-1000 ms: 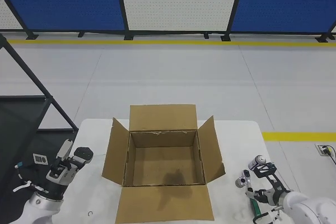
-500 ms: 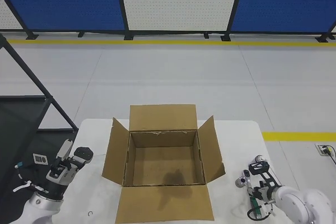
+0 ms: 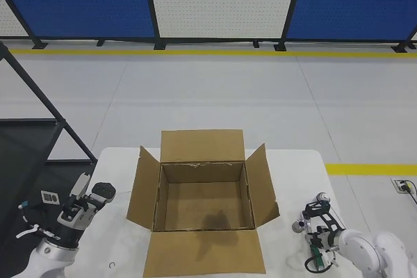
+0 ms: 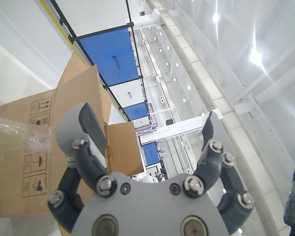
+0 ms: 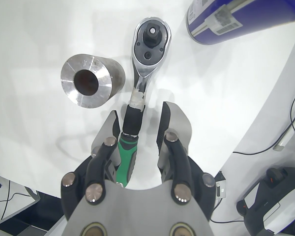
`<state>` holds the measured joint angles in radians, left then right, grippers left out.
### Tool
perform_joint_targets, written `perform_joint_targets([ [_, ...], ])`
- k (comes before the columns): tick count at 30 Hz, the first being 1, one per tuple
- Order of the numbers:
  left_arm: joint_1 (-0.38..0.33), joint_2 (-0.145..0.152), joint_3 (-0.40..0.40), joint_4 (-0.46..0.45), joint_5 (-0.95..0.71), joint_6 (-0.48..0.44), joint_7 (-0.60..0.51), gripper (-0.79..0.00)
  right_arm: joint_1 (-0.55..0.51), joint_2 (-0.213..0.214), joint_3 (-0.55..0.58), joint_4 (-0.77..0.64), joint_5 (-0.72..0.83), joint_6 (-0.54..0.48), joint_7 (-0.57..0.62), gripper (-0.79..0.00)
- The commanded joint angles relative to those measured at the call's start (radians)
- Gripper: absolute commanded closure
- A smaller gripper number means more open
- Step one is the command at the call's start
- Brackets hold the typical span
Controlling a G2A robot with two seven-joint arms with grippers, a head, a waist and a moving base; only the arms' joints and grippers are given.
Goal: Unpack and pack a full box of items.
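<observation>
The white table (image 3: 299,182) carries an open cardboard box (image 3: 201,144) at its middle, flaps spread and only its bare floor showing, so the packing half looks to be starting. The right gripper's fingers (image 5: 171,124) are spread and hold nothing. They straddle the black neck of the ratchet wrench (image 5: 151,42), just above its green grip. One pad sits just beside the handle and the other stands apart from it.

The right gripper (image 5: 140,112) should centre on the handle before it closes, so that the bar is not pushed sideways. Taking it where the grip thickens should give the firmest hold.

The wrench lies flat on the table to the box's right. A metal cylinder (image 5: 92,83) stands just beside its head, and a blue can (image 5: 236,8) is nearby. A straight lift avoids both.

The left gripper (image 4: 150,117) rests by the box's outer left wall, released and empty.
</observation>
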<state>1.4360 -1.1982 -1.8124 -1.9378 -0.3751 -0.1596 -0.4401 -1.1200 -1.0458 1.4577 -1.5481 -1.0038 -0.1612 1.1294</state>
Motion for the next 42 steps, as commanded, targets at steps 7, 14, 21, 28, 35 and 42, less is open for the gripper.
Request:
perform_joint_targets([
  [7, 0.000, 0.000, 0.000, 0.000, 0.000, 0.000, 0.000, -0.785, 0.028, -0.001, -0.032, 0.027, -0.009, 0.007, 0.013, -0.256],
  [14, 0.000, 0.000, 0.000, 0.000, 0.000, 0.000, 0.000, -0.785, 0.045, -0.001, -0.047, 0.044, -0.012, 0.013, 0.023, -0.148],
  [21, 0.000, 0.000, 0.000, 0.000, 0.000, 0.000, 0.000, -0.785, 0.042, 0.003, -0.030, 0.034, 0.002, 0.018, 0.020, 0.000],
  [28, 0.000, 0.000, 0.000, 0.000, 0.000, 0.000, 0.000, -0.785, -0.002, 0.018, 0.058, -0.029, 0.054, -0.001, 0.008, 0.000],
  [35, 0.000, 0.000, 0.000, 0.000, 0.000, 0.000, 0.000, -0.785, -0.095, 0.035, 0.205, -0.173, 0.173, -0.063, -0.022, 0.000],
  [42, 0.000, 0.000, 0.000, 0.000, 0.000, 0.000, 0.000, -0.785, -0.160, 0.047, 0.308, -0.346, 0.292, -0.131, -0.054, 0.000],
])
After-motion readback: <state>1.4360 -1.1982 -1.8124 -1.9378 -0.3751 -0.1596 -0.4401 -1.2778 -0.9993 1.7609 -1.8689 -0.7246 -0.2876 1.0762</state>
